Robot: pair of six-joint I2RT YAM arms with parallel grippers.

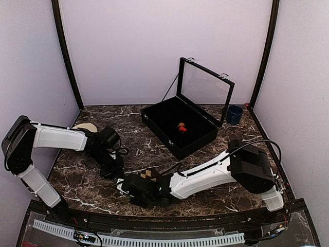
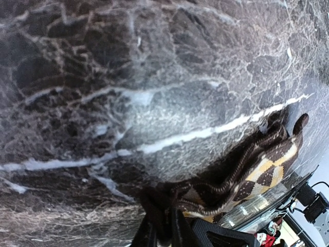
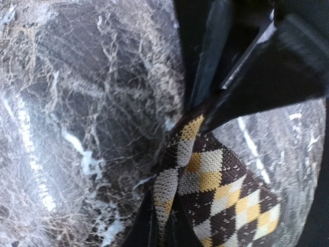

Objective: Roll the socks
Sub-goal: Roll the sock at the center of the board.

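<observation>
Dark marble table [image 1: 139, 150]: my left hand [image 2: 162, 226] and right hand [image 3: 164, 221] both pinch the black tan-diamond argyle fabric sock [image 1: 150, 175] front-centre, not yet rolled. The small red-and-orange sock bundle [image 1: 181, 127] looks done, in the black open-lidded box [image 1: 154, 121].

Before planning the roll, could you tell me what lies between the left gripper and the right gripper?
Only the tan-diamond sock, pinched by the left gripper and the right gripper at once; both wrist views show it.
</observation>
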